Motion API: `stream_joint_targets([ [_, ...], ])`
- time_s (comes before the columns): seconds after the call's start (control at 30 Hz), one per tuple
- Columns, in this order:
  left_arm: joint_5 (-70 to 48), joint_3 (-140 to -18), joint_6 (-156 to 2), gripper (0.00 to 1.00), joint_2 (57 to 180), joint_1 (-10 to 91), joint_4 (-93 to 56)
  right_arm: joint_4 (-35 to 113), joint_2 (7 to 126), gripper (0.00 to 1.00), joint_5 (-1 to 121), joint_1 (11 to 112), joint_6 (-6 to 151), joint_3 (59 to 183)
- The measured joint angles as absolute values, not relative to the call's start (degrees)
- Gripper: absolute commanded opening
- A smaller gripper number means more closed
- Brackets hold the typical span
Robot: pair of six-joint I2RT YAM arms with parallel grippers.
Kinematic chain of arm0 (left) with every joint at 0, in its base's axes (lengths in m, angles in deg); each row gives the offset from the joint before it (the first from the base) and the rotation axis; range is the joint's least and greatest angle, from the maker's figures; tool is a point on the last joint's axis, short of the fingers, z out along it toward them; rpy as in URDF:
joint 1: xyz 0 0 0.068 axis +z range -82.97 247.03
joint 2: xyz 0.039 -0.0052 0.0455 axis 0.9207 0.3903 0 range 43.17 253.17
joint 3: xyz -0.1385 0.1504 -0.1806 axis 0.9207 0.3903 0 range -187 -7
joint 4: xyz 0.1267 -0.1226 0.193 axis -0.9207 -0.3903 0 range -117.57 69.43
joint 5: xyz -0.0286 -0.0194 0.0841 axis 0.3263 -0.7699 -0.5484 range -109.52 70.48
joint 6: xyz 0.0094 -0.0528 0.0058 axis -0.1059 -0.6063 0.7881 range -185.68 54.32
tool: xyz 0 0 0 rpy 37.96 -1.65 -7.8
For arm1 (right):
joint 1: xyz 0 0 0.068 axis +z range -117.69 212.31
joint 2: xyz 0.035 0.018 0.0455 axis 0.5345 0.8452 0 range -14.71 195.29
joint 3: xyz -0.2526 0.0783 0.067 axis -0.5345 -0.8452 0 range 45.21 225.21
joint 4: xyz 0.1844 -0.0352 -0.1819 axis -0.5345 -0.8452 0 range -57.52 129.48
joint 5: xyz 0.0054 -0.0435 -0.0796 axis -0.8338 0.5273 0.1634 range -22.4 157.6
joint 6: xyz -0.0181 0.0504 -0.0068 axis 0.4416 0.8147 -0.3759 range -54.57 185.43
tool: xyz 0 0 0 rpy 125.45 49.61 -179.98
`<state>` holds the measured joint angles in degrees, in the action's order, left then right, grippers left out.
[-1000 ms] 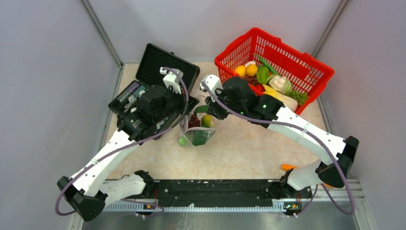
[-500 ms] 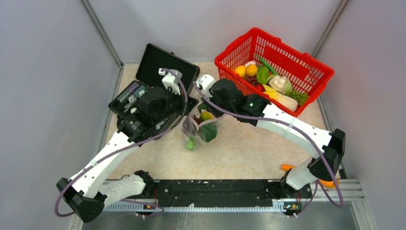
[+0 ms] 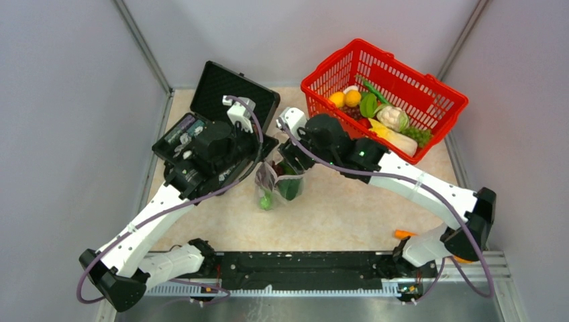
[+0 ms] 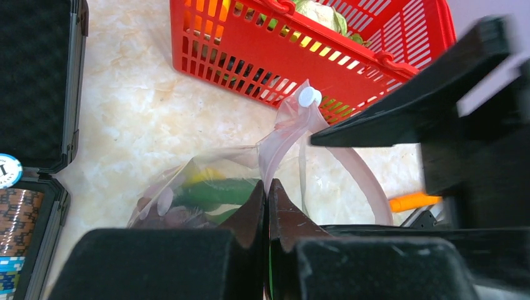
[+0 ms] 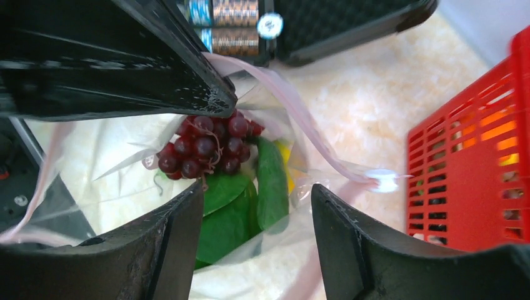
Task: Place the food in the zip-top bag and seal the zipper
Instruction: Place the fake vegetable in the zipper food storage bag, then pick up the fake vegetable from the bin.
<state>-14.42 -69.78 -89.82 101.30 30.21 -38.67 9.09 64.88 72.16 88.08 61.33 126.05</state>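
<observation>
The clear zip-top bag (image 3: pixel 278 189) hangs at mid-table with its mouth held up. My left gripper (image 4: pixel 267 184) is shut on the bag's edge, where the pink zipper (image 4: pixel 282 134) runs between the jaws. The zipper's white slider (image 4: pixel 308 97) sits at the far end of the strip. My right gripper (image 5: pixel 256 187) stands open right over the bag's mouth, with nothing between its fingers. Inside the bag lie purple grapes (image 5: pixel 206 147), green leaves (image 5: pixel 225 219), a cucumber (image 5: pixel 272 187) and a bit of yellow (image 5: pixel 286 170). In the top view the right gripper (image 3: pixel 290 161) covers the mouth.
A red mesh basket (image 3: pixel 376 50) with more toy food stands at the back right, close behind the right arm. An open black case (image 3: pixel 228 87) lies at the back left under the left arm. An orange piece (image 3: pixel 404 234) lies by the right base.
My right gripper has opened above the bag's mouth, and the yellow-green fruit seen by it before no longer shows from above. The bag stayed in about the same place. The left gripper kept its hold.
</observation>
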Motion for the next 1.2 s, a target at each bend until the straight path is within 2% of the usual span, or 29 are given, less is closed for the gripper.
stream_joint_targets([
  [0.33, -14.4, -69.8, -89.8, 0.00, 101.3, 30.2, -38.6, 27.0, 43.5, 0.63, 78.4, 87.2, 61.6, 113.5],
  [0.5, -14.4, -69.8, -89.8, 0.00, 101.3, 30.2, -38.6, 32.7, 41.5, 0.63, 82.4, 76.8, 66.2, 113.8],
  [0.67, -14.4, -69.8, -89.8, 0.00, 101.3, 30.2, -38.7, 28.7, 48.7, 0.65, 81.8, 59.3, 73.0, 119.2],
  [0.87, -14.4, -69.7, -89.8, 0.00, 101.3, 30.2, -38.6, 15.8, 64.9, 0.70, 76.8, 43.0, 78.6, 131.0],
  [1.0, -14.4, -69.3, -89.8, 0.00, 101.0, 30.2, -38.6, 10.4, 73.3, 0.72, 75.3, 37.7, 79.1, 133.8],
  [1.2, -14.4, -68.8, -89.8, 0.00, 100.3, 30.2, -38.6, 5.1, 86.3, 0.72, 71.7, 35.8, 79.0, 140.7],
])
